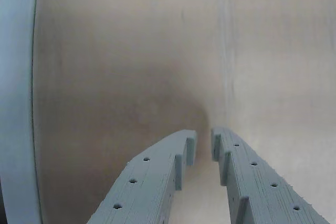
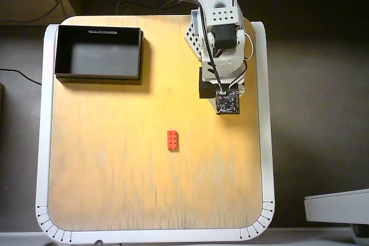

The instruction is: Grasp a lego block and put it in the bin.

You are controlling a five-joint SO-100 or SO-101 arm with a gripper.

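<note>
Red lego block (image 2: 172, 140), long axis top-to-bottom

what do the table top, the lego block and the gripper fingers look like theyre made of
Table top: likely light wood or plywood, matte, with faint grain streaks, inside a pale rim.
Lego block: glossy-looking red-orange moulded plastic with two rows of studs.
Gripper fingers: probably 3D-printed grey plastic, judging by fine layer lines and small round holes in the wrist view.
</note>
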